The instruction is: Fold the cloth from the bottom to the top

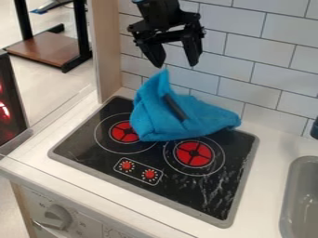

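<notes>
The gripper (177, 62) hangs above the blue cloth (180, 122) — its two fingers spread, apart from the cloth's raised peak. The cloth lies bunched over the back of the black stove (214, 197), a dark bar (175, 107) across it — behind stands a white tiled wall (282, 69), and a grey sink (290, 200) is at right.

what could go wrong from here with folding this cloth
The blue cloth is already bunched, with a peak standing up, so a fold towards the top might come out crooked. The open end effector hangs above it with the peak nearer one finger, so closing there may catch only the tip or miss. A dark, bar-like thing lies against the cloth and could get trapped in the fold or slide off.
</notes>
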`<state>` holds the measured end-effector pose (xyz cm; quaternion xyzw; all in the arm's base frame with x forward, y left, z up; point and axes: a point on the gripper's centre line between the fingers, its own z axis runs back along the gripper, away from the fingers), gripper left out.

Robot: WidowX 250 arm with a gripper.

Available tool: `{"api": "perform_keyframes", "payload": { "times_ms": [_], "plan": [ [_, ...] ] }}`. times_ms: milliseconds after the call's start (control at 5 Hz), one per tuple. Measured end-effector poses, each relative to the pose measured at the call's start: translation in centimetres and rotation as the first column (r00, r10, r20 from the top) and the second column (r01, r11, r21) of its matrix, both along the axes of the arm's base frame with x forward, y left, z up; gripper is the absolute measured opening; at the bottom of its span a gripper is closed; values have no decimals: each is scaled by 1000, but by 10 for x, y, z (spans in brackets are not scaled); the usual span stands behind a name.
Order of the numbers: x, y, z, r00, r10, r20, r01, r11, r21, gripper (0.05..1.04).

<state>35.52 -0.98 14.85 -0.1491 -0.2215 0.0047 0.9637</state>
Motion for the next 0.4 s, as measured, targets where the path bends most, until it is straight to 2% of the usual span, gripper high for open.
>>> {"api": "perform_keyframes", "payload": {
  "times_ms": [200,400],
  "plan": [
    [-14,1,10,1000,5,-4,-5,1000,20,999],
    [-18,2,9,1000,-15,-24,16,999,33,999]
  ]
}}
